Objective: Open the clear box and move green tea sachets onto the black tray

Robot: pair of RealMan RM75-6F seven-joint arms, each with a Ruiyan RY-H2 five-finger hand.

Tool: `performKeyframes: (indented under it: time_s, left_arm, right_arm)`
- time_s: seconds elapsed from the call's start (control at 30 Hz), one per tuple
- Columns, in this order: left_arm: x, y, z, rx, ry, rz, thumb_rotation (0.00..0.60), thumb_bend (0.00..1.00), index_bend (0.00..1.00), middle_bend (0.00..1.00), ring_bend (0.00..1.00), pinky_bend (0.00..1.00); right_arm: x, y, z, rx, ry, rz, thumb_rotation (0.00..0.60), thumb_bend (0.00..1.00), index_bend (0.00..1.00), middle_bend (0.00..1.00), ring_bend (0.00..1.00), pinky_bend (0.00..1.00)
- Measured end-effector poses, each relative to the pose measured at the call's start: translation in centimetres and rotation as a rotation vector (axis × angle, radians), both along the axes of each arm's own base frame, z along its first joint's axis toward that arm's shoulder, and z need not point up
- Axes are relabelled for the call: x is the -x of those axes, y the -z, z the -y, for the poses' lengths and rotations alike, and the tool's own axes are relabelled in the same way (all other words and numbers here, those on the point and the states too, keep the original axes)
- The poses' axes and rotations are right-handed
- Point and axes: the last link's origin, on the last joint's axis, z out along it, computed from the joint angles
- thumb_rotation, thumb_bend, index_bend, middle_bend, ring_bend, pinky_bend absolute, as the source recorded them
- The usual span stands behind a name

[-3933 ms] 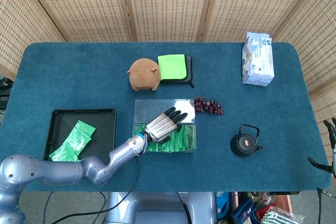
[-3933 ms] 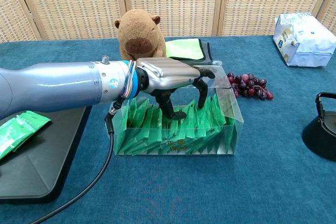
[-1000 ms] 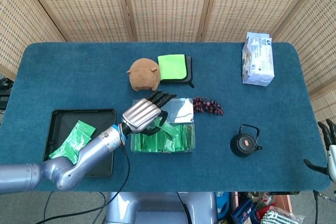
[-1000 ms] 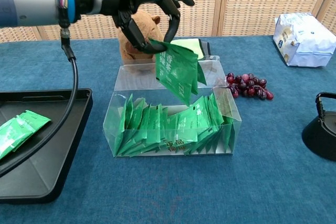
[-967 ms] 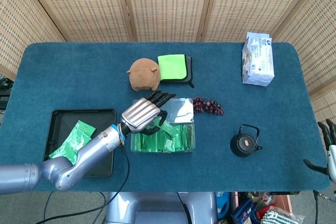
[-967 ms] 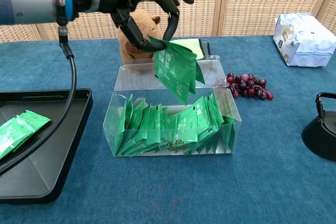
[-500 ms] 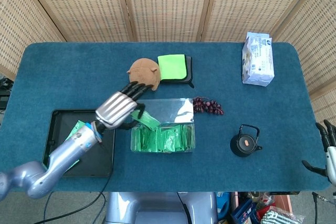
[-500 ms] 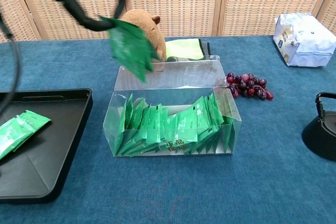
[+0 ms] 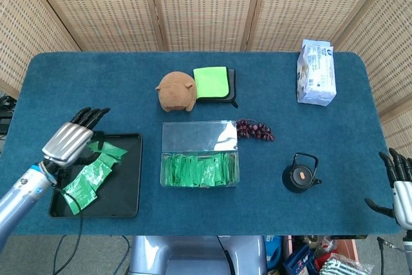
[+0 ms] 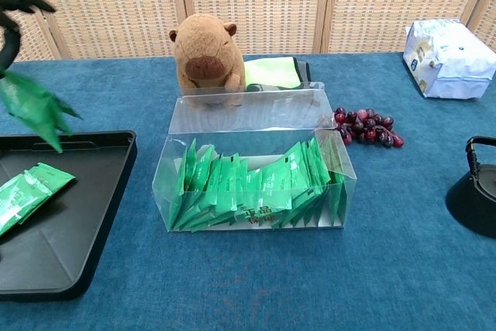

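Green sachets [image 10: 248, 187], black tray [image 9: 129, 178], brown plush [image 10: 205, 52], possibly purple grapes [image 9: 255, 131].

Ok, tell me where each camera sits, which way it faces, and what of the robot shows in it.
Head view: high above the near table edge, looking steeply down on the whole table; left hand holding a sachet over the black tray, right hand at the corner.
Chest view: low at the near edge, looking slantwise down across toward the screens; only dark fingers at far left.
Shared: clear box, capybara plush, grapes.
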Motion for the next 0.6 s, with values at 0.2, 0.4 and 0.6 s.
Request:
performKeyframes:
  time_s: [0.2, 0.4, 0.6]
  left_arm:
    - [2.9, -0.5, 1.2, 0.029, -0.115, -0.012, 0.600, 0.26, 0.03, 0.00, 0.00, 0.00]
    - [4.6, -0.8, 1.6, -0.001, -0.180, -0.039, 0.600, 0.19, 0.00, 0.00, 0.00, 0.00]
    - [5.3, -2.0, 3.0, -0.153, -0.169, 0.084, 0.600, 0.04, 0.00, 0.00, 0.00, 0.00]
  right_arm:
    - [-0.2, 0.1, -0.1, -0.006, -0.007, 0.001, 0.600, 0.00, 0.00, 0.00, 0.00, 0.00]
    - [-0.5, -0.1, -0.5, -0.005, -0.023, 0.013, 0.600, 0.00, 0.00, 0.00, 0.00, 0.00]
    - [-0.7, -0.2, -0.7, -0.008, -0.040, 0.023, 0.600, 0.00, 0.00, 0.00, 0.00, 0.00]
